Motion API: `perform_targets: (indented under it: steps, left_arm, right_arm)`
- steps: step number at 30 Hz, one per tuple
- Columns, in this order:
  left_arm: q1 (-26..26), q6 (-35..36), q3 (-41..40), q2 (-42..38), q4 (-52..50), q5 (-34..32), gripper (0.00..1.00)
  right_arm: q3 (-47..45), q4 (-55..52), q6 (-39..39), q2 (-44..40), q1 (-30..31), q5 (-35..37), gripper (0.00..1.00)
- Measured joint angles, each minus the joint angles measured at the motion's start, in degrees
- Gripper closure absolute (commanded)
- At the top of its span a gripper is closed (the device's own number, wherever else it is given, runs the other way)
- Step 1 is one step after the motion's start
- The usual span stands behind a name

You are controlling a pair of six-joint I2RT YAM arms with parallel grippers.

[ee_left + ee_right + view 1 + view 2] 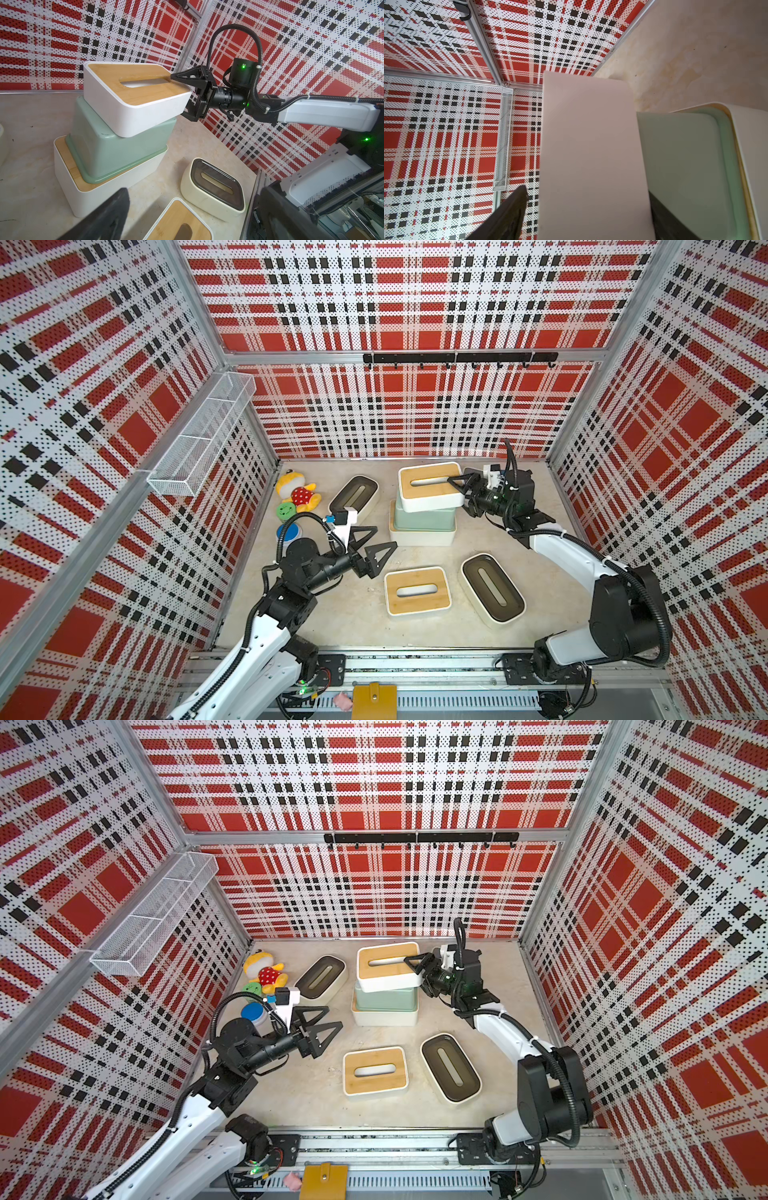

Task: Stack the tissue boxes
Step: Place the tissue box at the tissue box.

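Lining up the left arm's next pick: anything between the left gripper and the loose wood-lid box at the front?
Nothing visible: only bare table separates the open left gripper from the wood-lid box, its lid uncovered.

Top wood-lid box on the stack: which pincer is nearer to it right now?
Right. The right pincer straddles the end of the top box, one jaw above it and one beneath. The left pincer hangs open off to the side, touching nothing.

Plush [297, 493] lying on the table. Just beside plush: green disc [286, 511], then blue disc [289, 531]. High above plush: wire basket [203, 435].
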Motion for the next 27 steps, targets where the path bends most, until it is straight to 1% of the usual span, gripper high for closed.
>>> perform_targets:
  steps: [4,13,27]
  left_arm:
    - [0.00,0.00,0.00,-0.02,0.00,0.02,0.01]
    - [0.00,0.00,0.00,-0.04,0.00,0.02,0.01]
    - [0.00,0.00,0.00,-0.04,0.00,0.00,0.01]
  right_arm:
    - [0.13,-0.96,-0.76,-0.02,-0.15,0.44,0.15]
    - [0.57,-2.47,-2.62,-0.02,-0.31,0.85,0.08]
    - [0.61,-3.13,-3.93,-0.02,-0.66,0.81,0.02]
